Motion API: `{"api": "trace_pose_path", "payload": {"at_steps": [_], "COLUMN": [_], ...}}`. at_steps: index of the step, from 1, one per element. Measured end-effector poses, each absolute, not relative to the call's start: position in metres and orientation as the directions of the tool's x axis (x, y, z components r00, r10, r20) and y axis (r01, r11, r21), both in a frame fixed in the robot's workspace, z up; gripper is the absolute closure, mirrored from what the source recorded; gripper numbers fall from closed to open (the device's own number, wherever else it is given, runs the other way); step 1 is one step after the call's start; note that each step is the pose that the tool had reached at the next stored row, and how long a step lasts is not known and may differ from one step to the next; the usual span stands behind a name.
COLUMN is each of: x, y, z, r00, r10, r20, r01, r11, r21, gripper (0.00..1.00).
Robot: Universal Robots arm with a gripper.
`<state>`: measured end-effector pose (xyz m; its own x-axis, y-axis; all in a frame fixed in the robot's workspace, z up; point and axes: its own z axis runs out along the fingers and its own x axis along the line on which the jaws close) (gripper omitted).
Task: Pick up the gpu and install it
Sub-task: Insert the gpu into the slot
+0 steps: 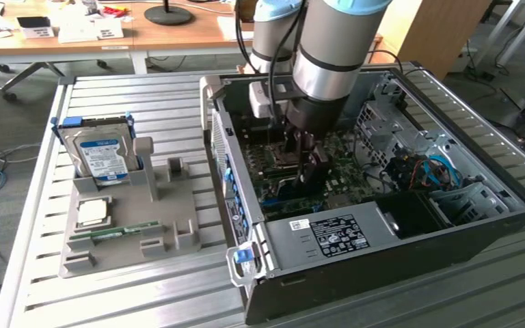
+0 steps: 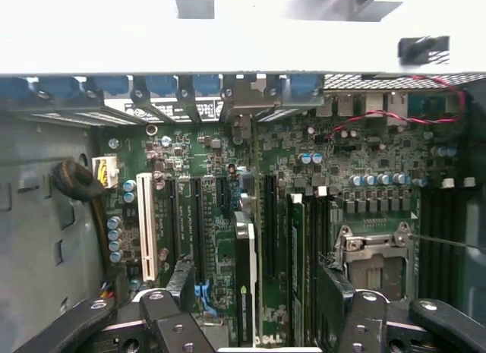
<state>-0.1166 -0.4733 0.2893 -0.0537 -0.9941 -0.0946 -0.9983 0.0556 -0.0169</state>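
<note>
One gpu (image 2: pixel 244 281) apparently stands slotted inside the computer case (image 1: pixel 354 236); gripper (image 2: pixel 257 304) spread apart above it.

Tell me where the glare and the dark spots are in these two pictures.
Wrist view: the case edge above the motherboard is blown out white. Exterior view: daylight brightens the slatted table, while the case interior under the arm sits in shadow.

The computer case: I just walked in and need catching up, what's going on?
The robot arm's gripper is down inside the open computer case, over the motherboard. The gpu stands on edge in a motherboard slot between its open fingers, which look clear of it. A hard drive sits in the grey tray beside the case.
</note>
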Motion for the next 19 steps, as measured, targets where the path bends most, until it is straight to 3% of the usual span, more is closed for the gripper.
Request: {"api": "trace_pose_path", "payload": {"at_steps": [19], "x": [-0.117], "y": [-0.473], "z": [0.327], "r00": [-0.054], "r10": [-0.994], "r20": [-0.095], "r01": [-0.998], "r11": [0.056], "r21": [-0.017], "gripper": [0.25]}}
